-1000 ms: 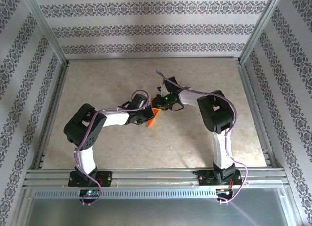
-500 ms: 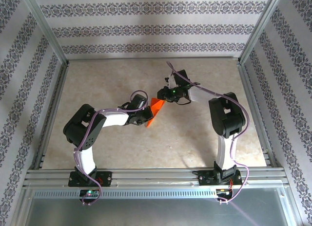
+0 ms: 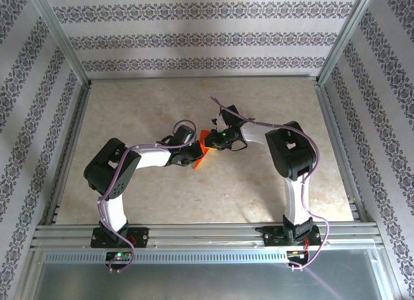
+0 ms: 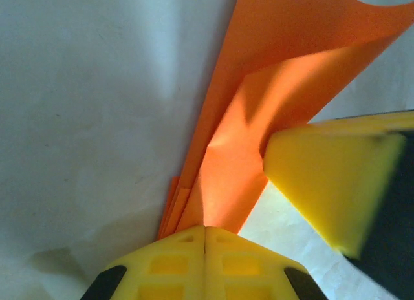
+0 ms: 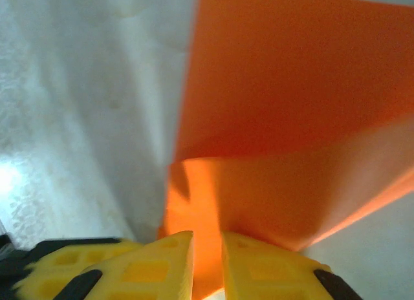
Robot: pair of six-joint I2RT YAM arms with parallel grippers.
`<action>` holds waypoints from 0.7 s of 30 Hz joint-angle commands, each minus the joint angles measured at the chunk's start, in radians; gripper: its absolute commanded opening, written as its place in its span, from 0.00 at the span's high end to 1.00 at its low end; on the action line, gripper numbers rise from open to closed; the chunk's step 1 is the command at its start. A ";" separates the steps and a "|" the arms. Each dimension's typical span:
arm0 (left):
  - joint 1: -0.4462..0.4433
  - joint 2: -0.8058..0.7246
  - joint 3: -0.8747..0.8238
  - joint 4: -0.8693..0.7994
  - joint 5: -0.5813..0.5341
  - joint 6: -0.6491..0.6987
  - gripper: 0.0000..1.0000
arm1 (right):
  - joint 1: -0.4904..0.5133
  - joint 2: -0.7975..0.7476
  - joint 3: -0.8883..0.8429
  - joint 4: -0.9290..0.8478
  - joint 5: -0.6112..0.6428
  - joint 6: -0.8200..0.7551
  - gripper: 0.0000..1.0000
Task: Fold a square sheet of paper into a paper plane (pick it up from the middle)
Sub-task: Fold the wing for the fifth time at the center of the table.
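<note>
Paper (image 4: 284,48), creased and orange-red, sits over the worktop (image 3: 162,106); left fingers (image 4: 168,258) are clamped tight on it, right fingers (image 5: 158,264) are part open around another fold.

We count two arms, a left arm (image 3: 139,159) and a right arm (image 3: 288,151), and so two grippers as well, the left gripper (image 4: 205,232) and the right gripper (image 5: 207,245). Each gripper carries two yellow fingers (image 5: 155,264), which makes four fingers in all. We see one paper (image 4: 272,74), a single orange piece. There is one table (image 3: 162,99), three patterned walls (image 3: 207,38) stand round it, and we count two purple cables (image 3: 185,123), one along each arm.
</note>
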 commanded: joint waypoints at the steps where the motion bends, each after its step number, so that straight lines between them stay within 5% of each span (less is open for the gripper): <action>1: 0.011 0.022 -0.030 -0.190 -0.023 0.014 1.00 | -0.037 0.042 0.049 -0.027 0.052 0.029 0.81; 13: 0.012 0.030 -0.058 -0.230 0.000 0.031 1.00 | -0.186 0.137 0.196 -0.053 0.121 0.120 0.81; 21: 0.021 0.032 -0.036 -0.249 0.028 0.100 1.00 | -0.199 0.002 0.159 -0.020 0.111 0.077 0.82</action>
